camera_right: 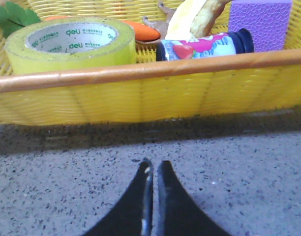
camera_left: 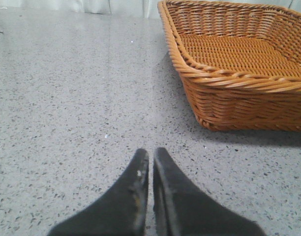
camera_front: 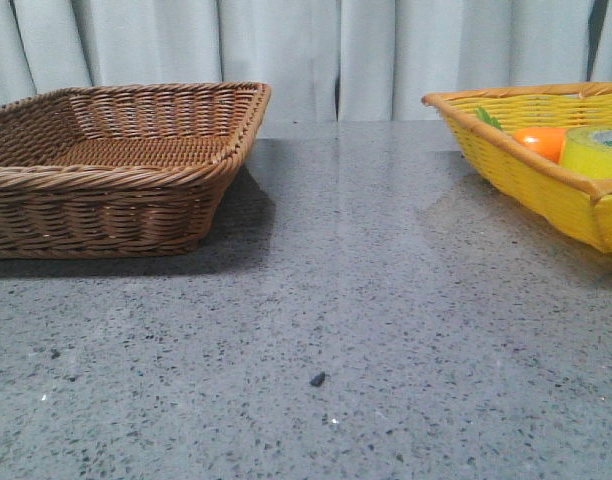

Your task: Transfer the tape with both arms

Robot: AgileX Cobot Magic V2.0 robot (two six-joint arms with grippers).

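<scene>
The yellow tape roll (camera_right: 72,44) with a white "deli" core lies flat in the yellow basket (camera_right: 140,98). It also shows in the front view (camera_front: 596,150) at the far right, inside the yellow basket (camera_front: 516,170). My right gripper (camera_right: 154,164) is shut and empty over the table, a little short of the basket's near wall, with the tape beyond that wall. My left gripper (camera_left: 151,152) is shut and empty over the bare table, beside the brown wicker basket (camera_left: 239,98). Neither arm shows in the front view.
The brown basket (camera_front: 116,170) stands empty at the left rear. The yellow basket also holds an orange carrot toy (camera_right: 140,30), a printed can (camera_right: 199,46), a purple block (camera_right: 258,22) and a banana-like thing (camera_right: 190,17). A small dark speck (camera_front: 317,379) lies on the grey table.
</scene>
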